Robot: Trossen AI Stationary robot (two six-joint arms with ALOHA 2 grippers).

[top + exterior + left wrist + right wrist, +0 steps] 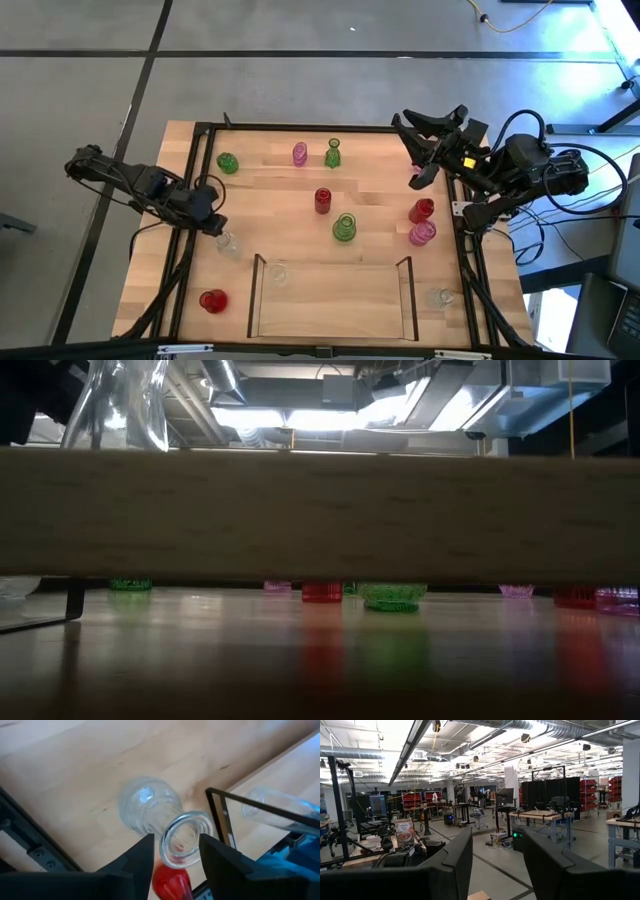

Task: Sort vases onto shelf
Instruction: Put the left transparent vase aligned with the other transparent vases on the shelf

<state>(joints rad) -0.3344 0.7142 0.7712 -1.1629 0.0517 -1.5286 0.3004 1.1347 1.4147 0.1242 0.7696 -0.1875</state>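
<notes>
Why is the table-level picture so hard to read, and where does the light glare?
Low view: a blurred wooden bar fills the middle, so only vase bases show, with soft reflections on the tabletop. High view: bright glare at the right edge. Right wrist view: ceiling lights wash out.

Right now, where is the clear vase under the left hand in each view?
High view: clear vase at the table's left side, by the left hand, left of the shelf.
Low view: some clear glass shows top left; cannot tell whether it is this one.
Left wrist view: centre, neck between the fingers.
Right wrist view: not in it.
Shared landmark: the shelf's dark corner post.
</notes>
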